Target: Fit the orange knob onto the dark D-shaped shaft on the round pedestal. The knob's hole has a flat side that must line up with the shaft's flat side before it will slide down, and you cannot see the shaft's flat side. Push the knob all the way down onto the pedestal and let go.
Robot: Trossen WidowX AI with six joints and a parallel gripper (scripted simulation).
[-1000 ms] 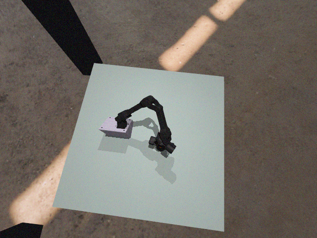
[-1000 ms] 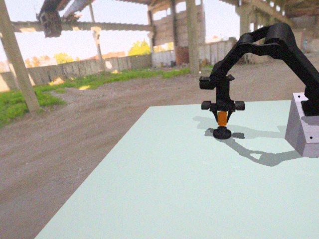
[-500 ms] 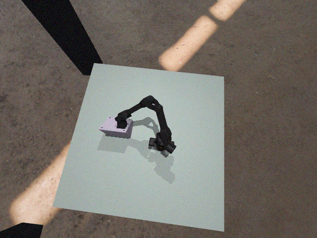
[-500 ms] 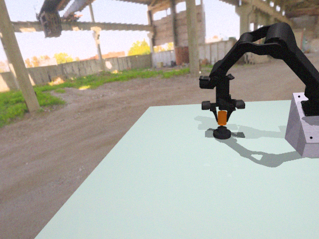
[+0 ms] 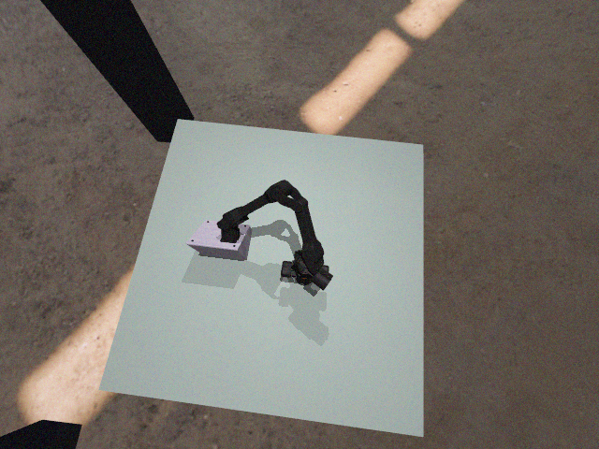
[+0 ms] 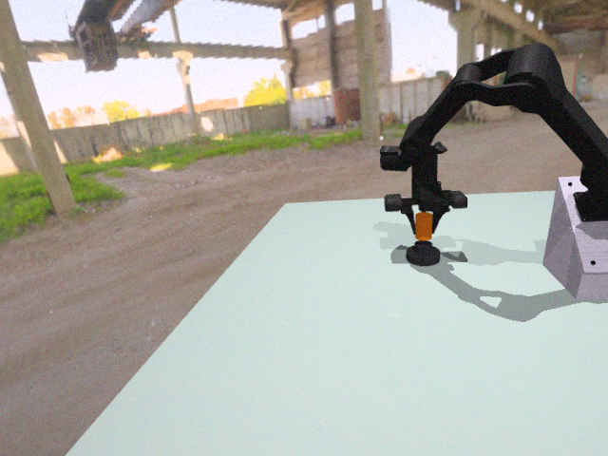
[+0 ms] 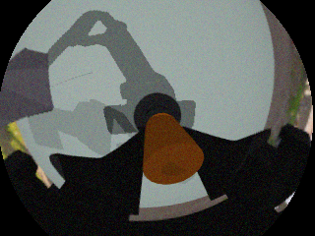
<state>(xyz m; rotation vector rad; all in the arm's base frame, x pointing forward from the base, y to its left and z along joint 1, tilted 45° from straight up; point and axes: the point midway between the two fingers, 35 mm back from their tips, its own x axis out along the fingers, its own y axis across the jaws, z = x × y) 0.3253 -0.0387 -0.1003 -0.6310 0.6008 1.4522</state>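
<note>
The orange knob (image 6: 424, 226) (image 7: 169, 152) is upright between the fingertips of my gripper (image 6: 424, 229), which is shut on it. The round dark pedestal (image 6: 423, 256) (image 7: 150, 104) stands on the table directly below the knob. A short piece of the dark shaft (image 6: 423, 243) shows between the knob's lower end and the pedestal, so the knob is not down on the pedestal. Whether the shaft's tip is inside the knob's hole cannot be seen, and both flat sides are hidden. In the top view the arm covers the knob and pedestal.
The pale table (image 5: 367, 208) (image 6: 319, 343) bears the arm's lilac base block (image 5: 212, 237) (image 6: 560, 250), which stands to one side of the pedestal. The arm (image 5: 307, 222) (image 6: 496, 93) arches from the block to above the pedestal. Its shadows fall across the table.
</note>
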